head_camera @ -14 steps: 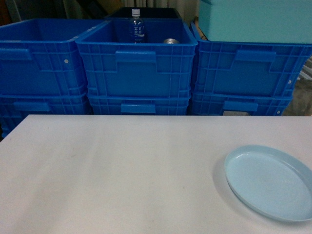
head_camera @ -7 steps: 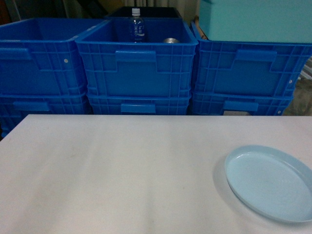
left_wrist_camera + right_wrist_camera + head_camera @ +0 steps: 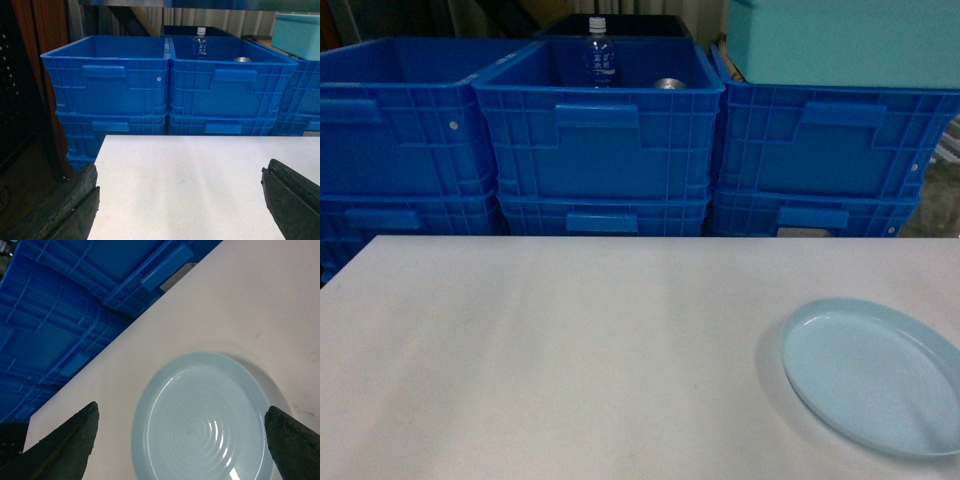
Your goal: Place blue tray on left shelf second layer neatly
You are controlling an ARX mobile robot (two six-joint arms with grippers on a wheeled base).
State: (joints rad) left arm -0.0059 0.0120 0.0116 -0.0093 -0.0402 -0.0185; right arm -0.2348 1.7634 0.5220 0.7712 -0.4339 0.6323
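The big white table [image 3: 570, 350] sits before bright blue plastic crates [image 3: 600, 140]. The pale blue round plastic tray [image 3: 200, 420] lies flat under the wide-open right hand [image 3: 182, 440]. The left hand [image 3: 182, 200] hangs open, empty. Picking up comes next: lower and pinch the rim.

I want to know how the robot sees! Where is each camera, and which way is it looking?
Head: up on the robot, looking forward and down at the white table, blue crates and blue tray; no body parts show.
Left wrist: on the left arm, low over the table, facing the crates; open left gripper fingers at the bottom corners.
Right wrist: on the right arm, looking down at the tray; open right gripper fingers beside it.
Head and right wrist views share the tray.
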